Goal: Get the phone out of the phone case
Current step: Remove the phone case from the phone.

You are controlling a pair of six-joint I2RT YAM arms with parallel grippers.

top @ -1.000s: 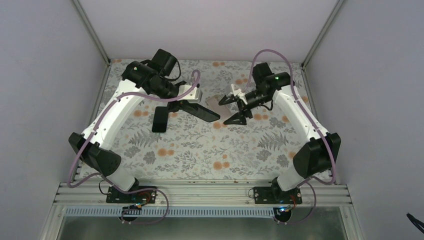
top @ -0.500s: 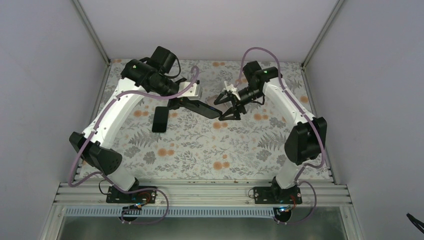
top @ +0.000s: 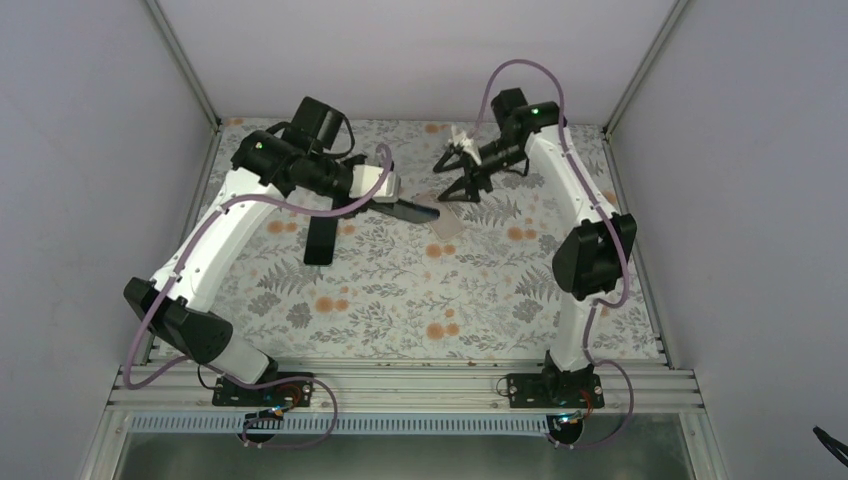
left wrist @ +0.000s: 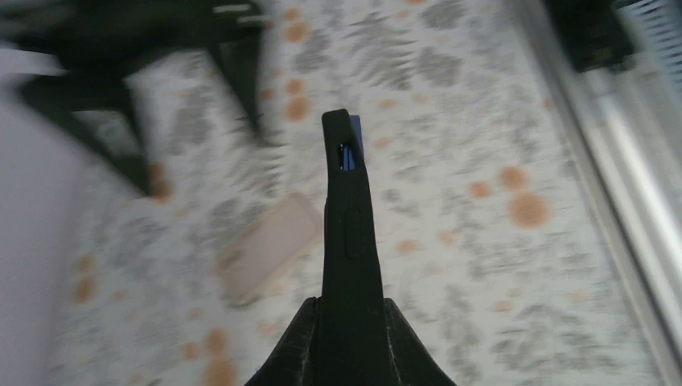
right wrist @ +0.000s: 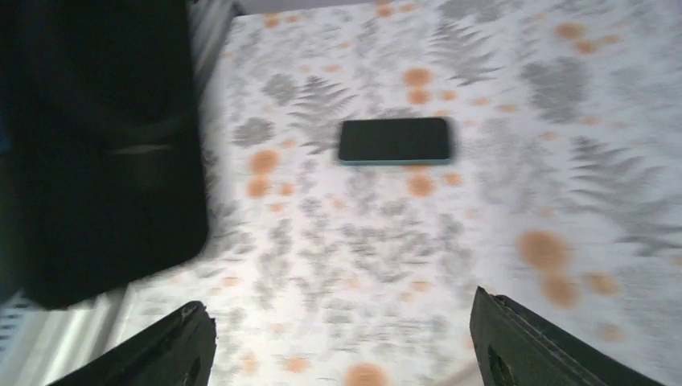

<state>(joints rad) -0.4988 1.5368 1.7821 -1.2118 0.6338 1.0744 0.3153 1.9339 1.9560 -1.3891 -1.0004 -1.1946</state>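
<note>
Over the flowery tabletop (top: pixel 400 300), the right tool (right wrist: pixel 338 301) hangs wide open and the left tool (left wrist: pixel 347 330) is clamped on the black phone case (left wrist: pixel 347 233). Only the left wrist cam shows a blue sliver (left wrist: pixel 347 155) at its tip. The right wrist cam shows a phone (right wrist: pixel 394 141) lying flat.

Phone case (left wrist: pixel 348 233) edge-on in left claw (left wrist: pixel 350 312)

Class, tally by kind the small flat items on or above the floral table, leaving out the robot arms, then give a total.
Phone: 1
Black case, in the left gripper: 1
Pale flat rectangle: 1
Total: 3
</note>
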